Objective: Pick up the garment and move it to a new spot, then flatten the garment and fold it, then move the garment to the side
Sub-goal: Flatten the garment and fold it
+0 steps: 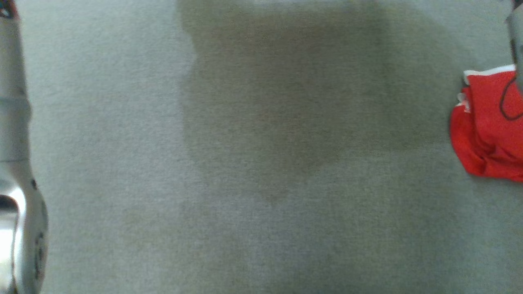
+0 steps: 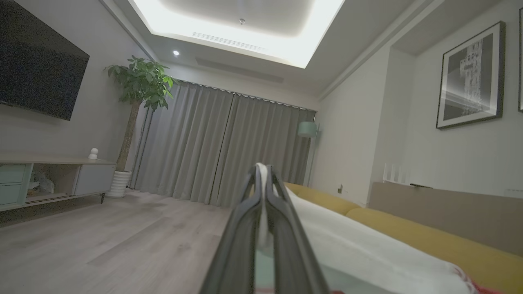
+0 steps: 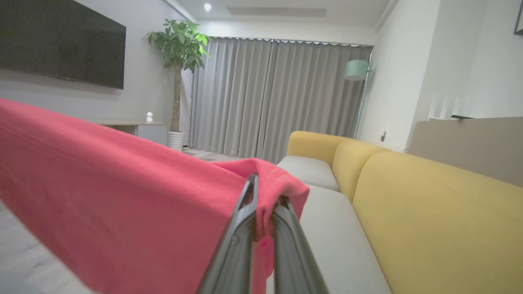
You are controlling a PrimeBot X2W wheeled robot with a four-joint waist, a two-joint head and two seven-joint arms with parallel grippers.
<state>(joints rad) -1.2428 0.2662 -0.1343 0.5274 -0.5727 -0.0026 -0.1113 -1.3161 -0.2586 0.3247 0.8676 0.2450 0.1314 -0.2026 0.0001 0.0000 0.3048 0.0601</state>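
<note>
Right wrist view: the right gripper (image 3: 267,190) has its two dark fingers pressed together on a fold of the red garment (image 3: 122,196), which drapes away to the left beside the yellow sofa (image 3: 429,212). The left gripper (image 2: 261,168) is likewise clamped, on a white edge of cloth (red shows at its far end, so the same garment). In the head view another garment shows bunched at the right edge, over a grey surface (image 1: 261,183), with the pale left forearm (image 1: 16,122) far left.

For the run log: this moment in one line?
right jaws: shut on garment; left jaws: shut on garment; garment: held up, stretched between the jaws, not folded
</note>
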